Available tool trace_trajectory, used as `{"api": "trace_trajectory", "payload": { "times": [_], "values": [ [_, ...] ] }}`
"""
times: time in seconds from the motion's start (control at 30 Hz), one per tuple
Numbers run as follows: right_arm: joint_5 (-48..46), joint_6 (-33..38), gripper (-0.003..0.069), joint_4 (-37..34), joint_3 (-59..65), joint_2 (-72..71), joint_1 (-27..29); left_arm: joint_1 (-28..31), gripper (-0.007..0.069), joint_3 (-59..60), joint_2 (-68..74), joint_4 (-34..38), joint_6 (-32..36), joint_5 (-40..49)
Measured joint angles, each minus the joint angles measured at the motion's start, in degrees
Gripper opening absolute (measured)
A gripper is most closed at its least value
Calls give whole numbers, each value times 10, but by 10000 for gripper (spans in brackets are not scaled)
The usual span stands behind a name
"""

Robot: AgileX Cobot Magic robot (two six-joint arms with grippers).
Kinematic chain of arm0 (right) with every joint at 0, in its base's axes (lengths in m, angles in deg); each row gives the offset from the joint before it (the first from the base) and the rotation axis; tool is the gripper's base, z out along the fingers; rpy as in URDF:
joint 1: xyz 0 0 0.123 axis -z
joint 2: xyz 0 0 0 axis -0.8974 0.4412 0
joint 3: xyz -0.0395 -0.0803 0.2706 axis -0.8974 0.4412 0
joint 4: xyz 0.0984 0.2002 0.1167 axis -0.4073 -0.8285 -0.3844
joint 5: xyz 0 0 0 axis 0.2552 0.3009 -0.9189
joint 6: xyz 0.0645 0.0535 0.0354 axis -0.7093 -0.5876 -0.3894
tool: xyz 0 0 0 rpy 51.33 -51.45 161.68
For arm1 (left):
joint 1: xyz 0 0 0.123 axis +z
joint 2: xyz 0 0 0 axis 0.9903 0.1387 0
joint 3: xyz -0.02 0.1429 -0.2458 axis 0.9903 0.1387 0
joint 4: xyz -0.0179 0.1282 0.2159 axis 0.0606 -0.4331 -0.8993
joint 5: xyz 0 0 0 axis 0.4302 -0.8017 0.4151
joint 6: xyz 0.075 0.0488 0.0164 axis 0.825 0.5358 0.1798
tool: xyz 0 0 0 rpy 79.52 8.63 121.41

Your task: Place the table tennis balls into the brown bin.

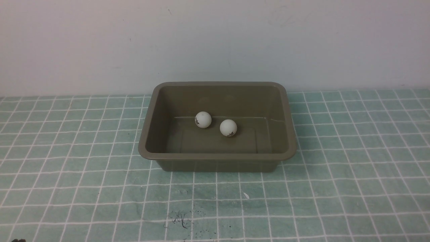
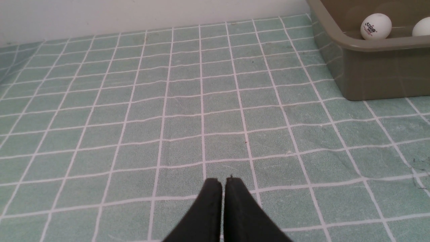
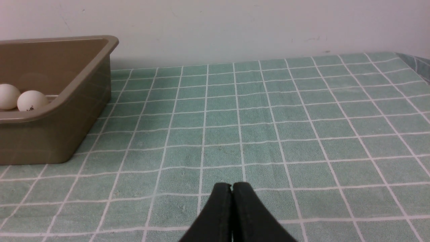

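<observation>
Both balls, one (image 1: 203, 119) to the left of the other (image 1: 228, 128), sit near each other on the floor of the bin (image 1: 217, 156), toward its far wall. The bin stands on a green checked cloth (image 1: 67, 168) by the white wall (image 1: 215, 40). The left gripper (image 2: 223, 183) and right gripper (image 3: 231, 187) hang over bare cloth, jaws pressed together and empty.

The brown bin (image 1: 217, 156) is open at the top, its floor taken up only by two table tennis balls (image 1: 203, 119) (image 1: 228, 127) lying near each other; bare checked cloth (image 1: 352, 168) is seen on both sides
</observation>
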Motion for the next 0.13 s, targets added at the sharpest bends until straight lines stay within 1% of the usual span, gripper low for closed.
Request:
{"api": "trace_trajectory", "payload": {
  "times": [0.13],
  "values": [
    [0, 0, -13, 0, 0, 0, 0, 0, -5, 0, 0, 0, 0, 0]
  ]
}}
